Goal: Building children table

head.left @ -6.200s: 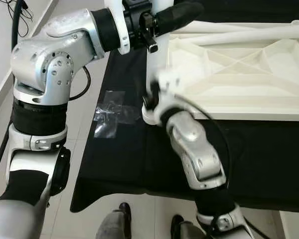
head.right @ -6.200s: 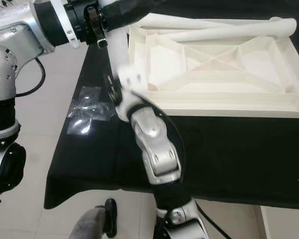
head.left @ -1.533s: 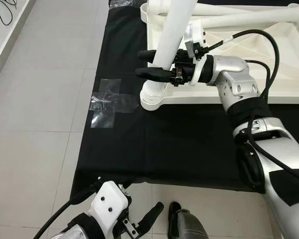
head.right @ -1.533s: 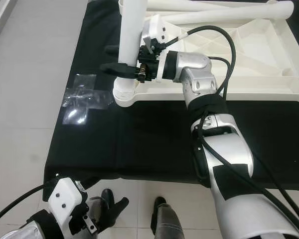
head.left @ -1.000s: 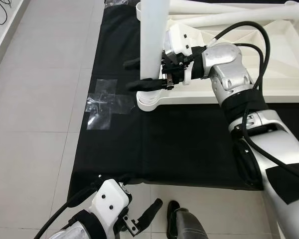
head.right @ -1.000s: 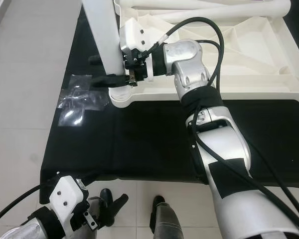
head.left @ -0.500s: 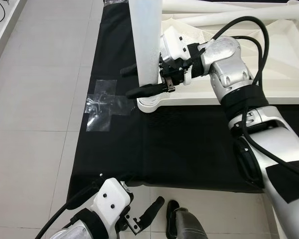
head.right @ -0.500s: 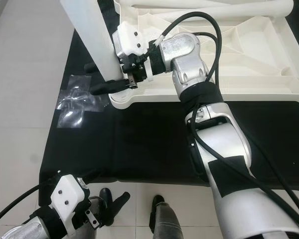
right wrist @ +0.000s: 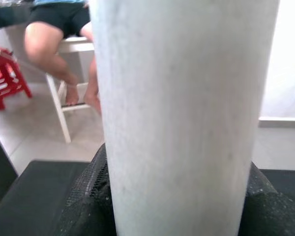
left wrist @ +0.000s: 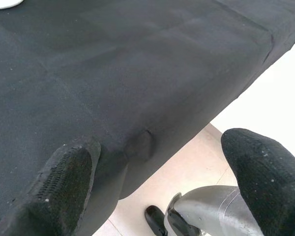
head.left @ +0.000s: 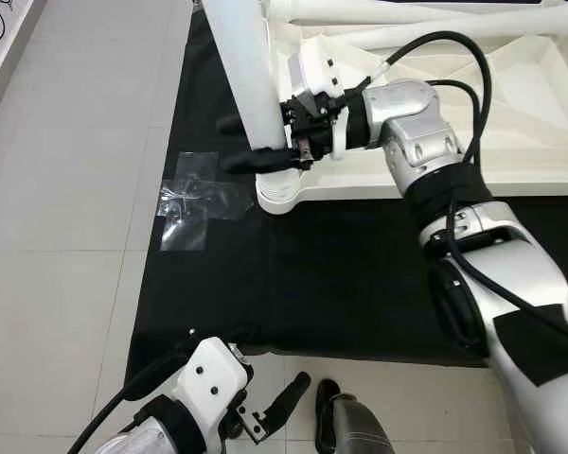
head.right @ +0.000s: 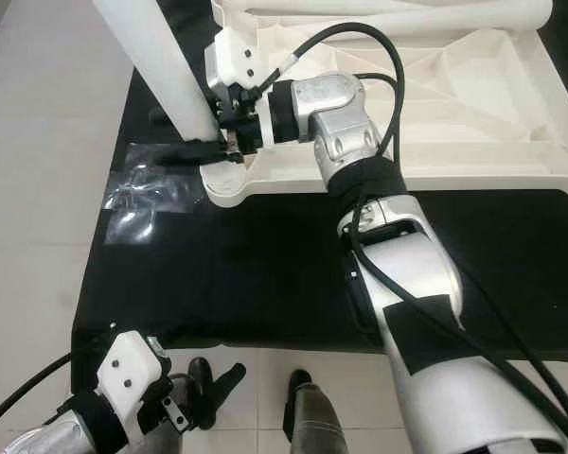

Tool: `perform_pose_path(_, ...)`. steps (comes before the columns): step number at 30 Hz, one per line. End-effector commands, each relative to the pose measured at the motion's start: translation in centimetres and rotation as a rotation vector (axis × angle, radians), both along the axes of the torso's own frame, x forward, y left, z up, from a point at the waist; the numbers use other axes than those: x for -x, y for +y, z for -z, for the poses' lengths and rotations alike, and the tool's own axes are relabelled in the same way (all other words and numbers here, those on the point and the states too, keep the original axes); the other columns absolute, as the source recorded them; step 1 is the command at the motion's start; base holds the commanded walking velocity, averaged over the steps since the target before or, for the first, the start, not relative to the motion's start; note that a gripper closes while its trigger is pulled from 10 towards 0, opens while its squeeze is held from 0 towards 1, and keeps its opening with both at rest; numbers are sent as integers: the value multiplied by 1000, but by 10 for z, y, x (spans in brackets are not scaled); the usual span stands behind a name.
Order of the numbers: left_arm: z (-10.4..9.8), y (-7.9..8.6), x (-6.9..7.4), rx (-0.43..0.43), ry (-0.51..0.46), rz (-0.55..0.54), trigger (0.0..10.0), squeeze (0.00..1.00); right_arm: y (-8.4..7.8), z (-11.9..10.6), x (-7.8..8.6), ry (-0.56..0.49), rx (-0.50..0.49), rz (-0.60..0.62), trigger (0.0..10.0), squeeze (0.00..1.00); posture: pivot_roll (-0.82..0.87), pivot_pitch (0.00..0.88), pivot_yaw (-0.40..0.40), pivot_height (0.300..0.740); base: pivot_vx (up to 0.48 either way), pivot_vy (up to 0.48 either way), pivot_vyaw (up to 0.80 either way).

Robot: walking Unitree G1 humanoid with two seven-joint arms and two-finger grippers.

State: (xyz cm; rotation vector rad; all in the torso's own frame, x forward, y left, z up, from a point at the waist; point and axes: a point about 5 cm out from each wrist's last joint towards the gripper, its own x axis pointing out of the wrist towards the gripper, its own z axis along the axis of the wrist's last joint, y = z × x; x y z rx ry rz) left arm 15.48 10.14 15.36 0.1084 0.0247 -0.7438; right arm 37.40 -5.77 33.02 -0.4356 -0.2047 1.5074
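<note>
A white plastic tabletop (head.left: 511, 142) lies upside down on a surface draped in black cloth (head.left: 341, 274). One white table leg (head.left: 251, 85) stands in the round corner socket (head.left: 284, 199) at the near left, leaning to the left. My right gripper (head.left: 246, 144) is shut on this leg just above the socket, one black finger on each side; the leg (right wrist: 182, 123) sits close between the pads in the right wrist view. My left gripper (head.left: 265, 411) hangs low by the cloth's front edge, open, its fingers (left wrist: 69, 182) wide apart with nothing between them.
Other white legs (head.left: 407, 11) lie across the far side of the tabletop. Crossed strips of clear tape lie at the cloth's left edge, with tiled floor beyond. A shoe and grey leg (head.left: 346, 435) stand at the front edge. A seated person (right wrist: 59, 44) is behind.
The leg's top has tipped further to the left, and my right gripper has shifted left with it while still holding it. The left arm has come down low.
</note>
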Motion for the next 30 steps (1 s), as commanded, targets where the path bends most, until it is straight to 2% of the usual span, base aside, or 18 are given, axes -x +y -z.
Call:
perform_pose_path(1,6,0,3,-4,34,6,10000,0,-2,28,-6,122,24,65,10000,0,178,402,-29,740,0,0,0)
perform_pose_path(12,7,1,1,-6,32,7,10000,0,-9,42,-12,221,-87,183,10000,0,176,397,-19,740,0,0,0)
perform_pose_path(15,7,1,1,-6,33,8,10000,0,-12,44,-14,236,-145,236,10000,0,177,395,-16,740,0,0,0)
perform_pose_path(17,7,1,1,-8,34,9,10000,0,-18,44,-15,232,-272,271,10000,0,181,392,-13,740,0,0,0)
perform_pose_path(19,8,1,1,-9,34,10,10000,0,-22,47,-12,227,-308,258,10000,0,181,391,-12,740,0,0,0)
perform_pose_path(26,8,2,0,-11,34,12,10000,0,-31,61,-2,211,-338,219,10000,0,184,385,-7,740,0,0,0)
perform_pose_path(30,8,2,0,-14,35,16,10000,0,-36,76,6,163,-301,221,10000,0,183,380,0,740,0,0,0)
